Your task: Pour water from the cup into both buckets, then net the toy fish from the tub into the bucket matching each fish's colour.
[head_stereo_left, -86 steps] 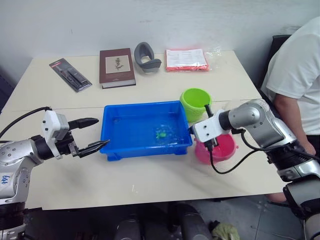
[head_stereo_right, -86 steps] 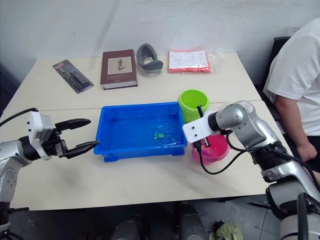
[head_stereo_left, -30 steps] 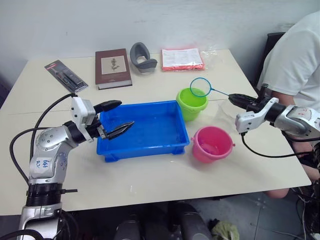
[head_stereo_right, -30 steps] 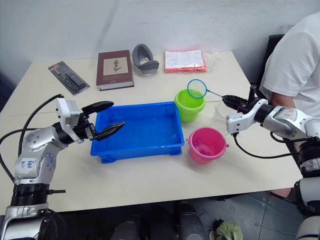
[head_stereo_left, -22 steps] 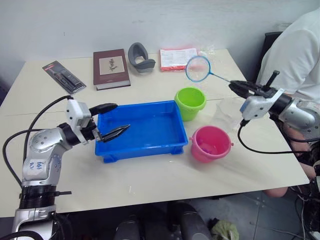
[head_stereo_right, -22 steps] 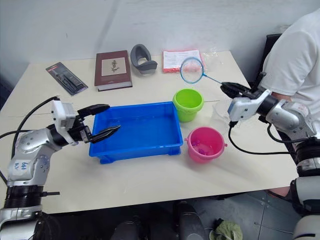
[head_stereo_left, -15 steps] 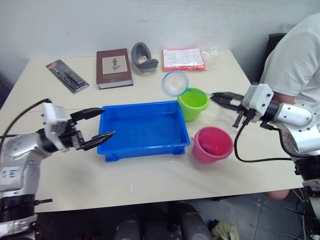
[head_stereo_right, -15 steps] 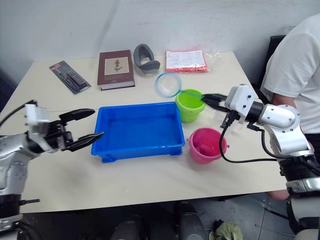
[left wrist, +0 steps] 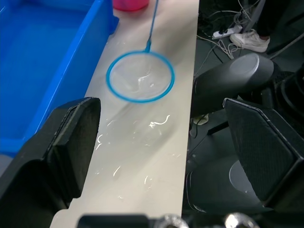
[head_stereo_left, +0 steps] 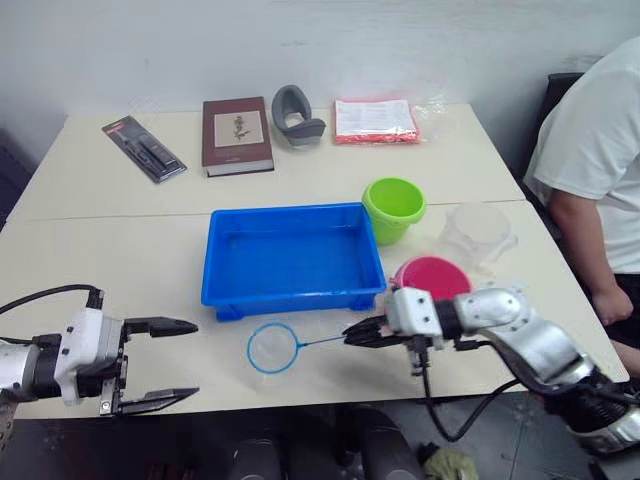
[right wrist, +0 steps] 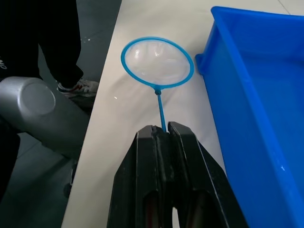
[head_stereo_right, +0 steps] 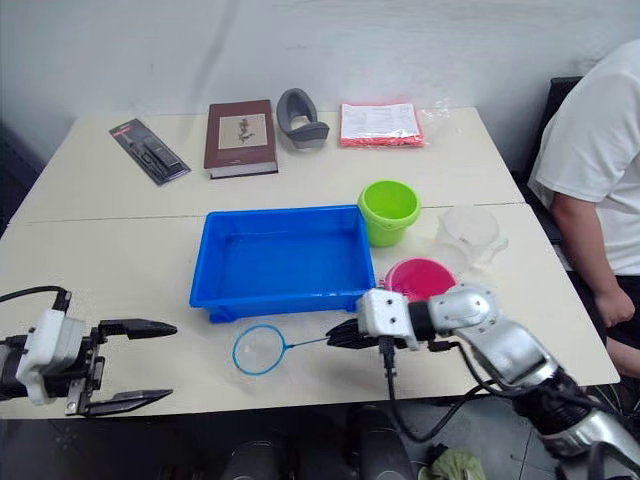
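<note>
While my R gripper is clamped on the net handle, the hoop hangs above the table just at the tub's 6 o'clock. My L gripper hangs w/ fingers spread wide, holding nothing, at the net's 9 o'clock. Green bucket sits at the tub's 2 o'clock, pink bucket at 4, cup beyond them at 3.
</note>
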Controlling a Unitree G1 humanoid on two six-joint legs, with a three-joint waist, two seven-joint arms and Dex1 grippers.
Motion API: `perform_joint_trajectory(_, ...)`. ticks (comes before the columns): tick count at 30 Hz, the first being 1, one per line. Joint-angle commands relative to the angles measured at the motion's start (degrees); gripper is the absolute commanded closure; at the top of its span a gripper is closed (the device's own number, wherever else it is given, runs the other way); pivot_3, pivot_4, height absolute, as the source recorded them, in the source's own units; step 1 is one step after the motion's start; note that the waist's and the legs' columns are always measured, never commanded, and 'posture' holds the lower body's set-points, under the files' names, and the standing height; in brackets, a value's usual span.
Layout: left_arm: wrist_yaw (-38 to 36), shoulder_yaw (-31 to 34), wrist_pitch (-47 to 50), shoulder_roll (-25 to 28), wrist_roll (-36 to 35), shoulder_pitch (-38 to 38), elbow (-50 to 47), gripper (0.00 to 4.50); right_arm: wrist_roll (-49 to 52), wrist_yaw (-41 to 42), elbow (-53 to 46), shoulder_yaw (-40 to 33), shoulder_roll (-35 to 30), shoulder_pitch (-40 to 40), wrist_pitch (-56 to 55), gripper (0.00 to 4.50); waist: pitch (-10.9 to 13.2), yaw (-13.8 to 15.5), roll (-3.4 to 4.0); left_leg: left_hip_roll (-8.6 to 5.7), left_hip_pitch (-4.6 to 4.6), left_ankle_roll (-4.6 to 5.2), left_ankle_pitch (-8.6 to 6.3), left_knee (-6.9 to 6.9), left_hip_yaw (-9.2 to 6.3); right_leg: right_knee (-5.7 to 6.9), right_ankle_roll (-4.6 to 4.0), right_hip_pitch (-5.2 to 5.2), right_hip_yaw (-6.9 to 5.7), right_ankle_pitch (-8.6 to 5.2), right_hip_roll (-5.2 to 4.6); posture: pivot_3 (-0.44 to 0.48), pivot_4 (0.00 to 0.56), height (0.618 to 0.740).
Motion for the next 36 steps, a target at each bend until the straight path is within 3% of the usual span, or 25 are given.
perform_joint_trajectory(1, -0.19, 0.88, 0.69, 0.80, -0.47, 0.31, -1.01, 0.06, -6.25, 1.95, 6.51, 4.33, 4.56, -1.00, -6.00, 4.50, -0.02, -0.02, -0.04, 0.00, 0.00, 0.00, 0.00, -0.01, -0.01, 0.00, -0.01, 0.00, -0.01, 0.00, 0.01, 0.000, 0.150, 0.740)
perform_joint_trajectory(6, -1.08, 0.74, 3.21, 2.28, -1.41, -0.22, -0.34, 0.06, -9.76, 3.24, 15.25, 5.97, 10.63, -3.00, -7.77, 4.50, -0.03, -0.16, -0.05, -0.01, -0.01, 0.00, 0.01, -0.01, 0.01, 0.07, -0.03, -0.03, -0.02, -0.02, 0.02, 0.000, 0.150, 0.740)
perform_joint_trajectory(10, -0.10, 1.25, 4.70, 2.61, -1.31, -0.74, -0.05, 0.00, -9.58, 3.97, 14.28, 5.08, 11.99, -2.04, -6.84, 3.00, -0.03, -0.15, -0.05, 0.02, 0.00, -0.01, 0.01, -0.01, 0.00, 0.08, -0.06, -0.03, -0.02, -0.04, 0.02, 0.000, 0.150, 0.740)
perform_joint_trajectory(14, 1.37, 2.62, 7.44, 1.74, -2.27, 0.55, -0.51, 0.00, -9.27, 5.05, 10.94, 3.00, 9.51, -1.35, -6.31, 1.11, -0.02, -0.15, -0.04, 0.01, -0.01, -0.01, 0.00, -0.01, -0.01, 0.07, -0.06, -0.03, -0.02, -0.04, 0.00, 0.000, 0.150, 0.740)
perform_joint_trajectory(16, 1.10, 3.71, 6.32, 1.47, -0.24, 2.58, 0.42, 0.00, -2.59, 6.77, 3.29, -1.40, 5.59, 0.31, 1.31, 0.12, -0.02, -0.09, -0.04, 0.01, 0.00, -0.02, -0.01, -0.01, -0.01, 0.07, -0.07, -0.03, -0.02, -0.04, 0.00, 0.000, 0.150, 0.740)
perform_joint_trajectory(20, 4.17, 6.67, 3.17, 0.23, 3.48, 3.38, 3.32, 0.00, 14.39, 9.28, -11.05, -13.15, -1.80, 5.06, 11.83, 0.05, -0.03, 0.11, -0.05, 0.01, -0.02, 0.05, -0.09, -0.01, -0.06, 0.00, -0.06, -0.03, -0.03, -0.04, 0.00, 0.000, 0.150, 0.740)
perform_joint_trajectory(26, 6.14, 11.71, -7.56, -2.66, 10.21, 6.32, 10.61, 0.00, 21.98, 7.17, -14.61, -30.80, -5.04, 11.94, 10.90, 0.05, -0.08, -0.04, -0.14, 0.14, -0.01, 0.36, -0.45, -0.02, -0.08, -0.13, -0.07, 0.04, -0.10, -0.04, 0.11, 0.000, 0.150, 0.740)
perform_joint_trajectory(31, 10.71, 14.75, -15.83, -3.05, 15.09, 5.51, 21.26, 0.00, 10.19, 13.51, 1.66, -41.88, -11.35, 15.66, -9.43, 0.05, -0.09, 0.14, -0.15, 0.11, 0.00, 0.45, -0.52, -0.02, -0.01, -0.19, -0.06, 0.05, -0.10, -0.04, 0.11, 0.000, 0.150, 0.740)
perform_joint_trajectory(36, 12.80, 13.62, -19.03, -2.09, 16.64, 3.15, 26.44, 0.00, 9.44, 16.09, 16.09, -46.38, -15.68, 14.46, -14.14, 0.05, -0.13, 0.13, -0.22, 0.06, 0.01, 0.55, -0.52, -0.02, 0.04, -0.23, -0.01, 0.09, -0.11, -0.01, 0.05, 0.000, 0.150, 0.740)
